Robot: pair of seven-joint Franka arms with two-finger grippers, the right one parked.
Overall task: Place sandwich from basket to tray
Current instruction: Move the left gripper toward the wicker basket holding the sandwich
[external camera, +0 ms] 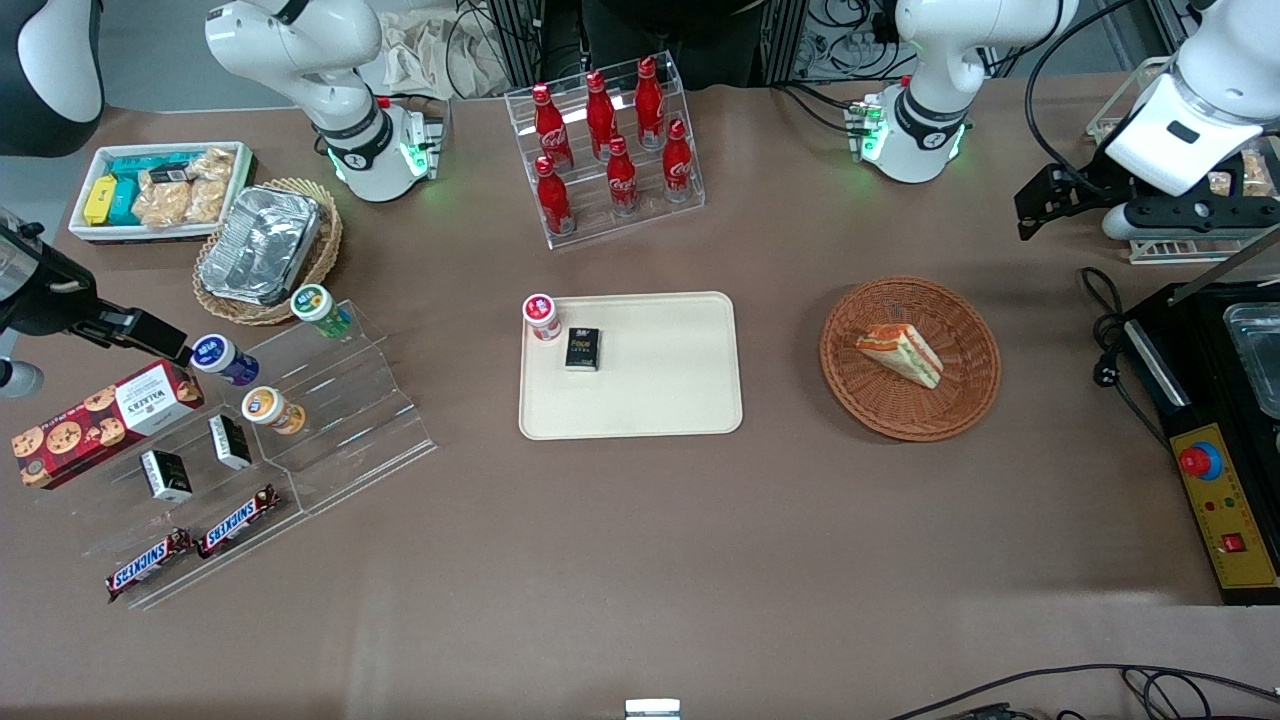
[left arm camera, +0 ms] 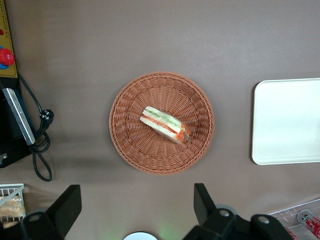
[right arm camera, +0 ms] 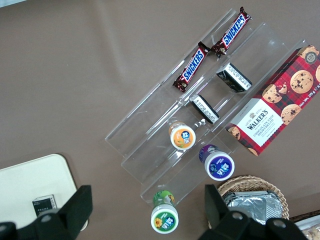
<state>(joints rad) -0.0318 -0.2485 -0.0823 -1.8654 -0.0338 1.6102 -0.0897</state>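
The sandwich (external camera: 900, 353) (left arm camera: 166, 125), a white-bread wedge with orange-red and green layers, lies in the middle of the round reddish-brown basket (external camera: 910, 422) (left arm camera: 131, 150). The cream tray (external camera: 650, 400) (left arm camera: 285, 125) lies beside the basket, toward the parked arm's end; a red-lidded cup (external camera: 541, 315) and a small black box (external camera: 582, 349) stand on it. My gripper (external camera: 1040, 205) (left arm camera: 136, 205) hangs open and empty high above the table, farther from the front camera than the basket and toward the working arm's end. The sandwich is well clear of its fingers.
A black machine with a red button (external camera: 1215, 440) and its cable (external camera: 1105, 330) sit close to the basket at the working arm's end. A rack of red cola bottles (external camera: 605, 150) stands farther back than the tray. A clear stepped snack shelf (external camera: 330, 430) lies toward the parked arm's end.
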